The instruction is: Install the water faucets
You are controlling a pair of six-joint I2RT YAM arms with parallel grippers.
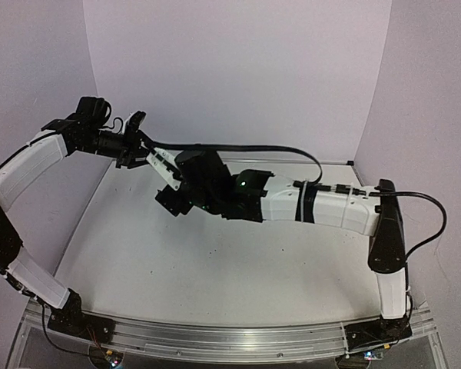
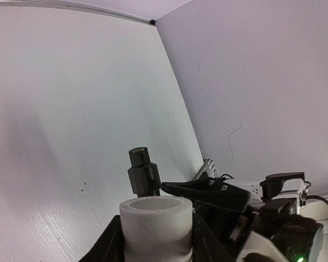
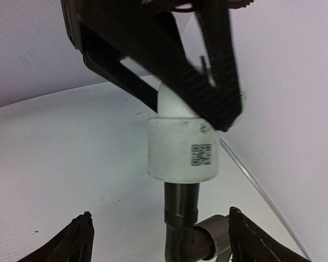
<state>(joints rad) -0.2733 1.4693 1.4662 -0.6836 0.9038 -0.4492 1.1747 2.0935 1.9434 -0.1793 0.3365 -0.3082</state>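
Your left pincer (image 3: 177, 101) clamps the white fitting (image 3: 180, 150); your right pincer (image 3: 161, 240) stands apart, either side of the black piece (image 3: 180, 210) below.

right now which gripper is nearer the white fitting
Left. The left gripper is clamped on the white fitting; the right gripper is open just past it, flanking the black faucet piece.
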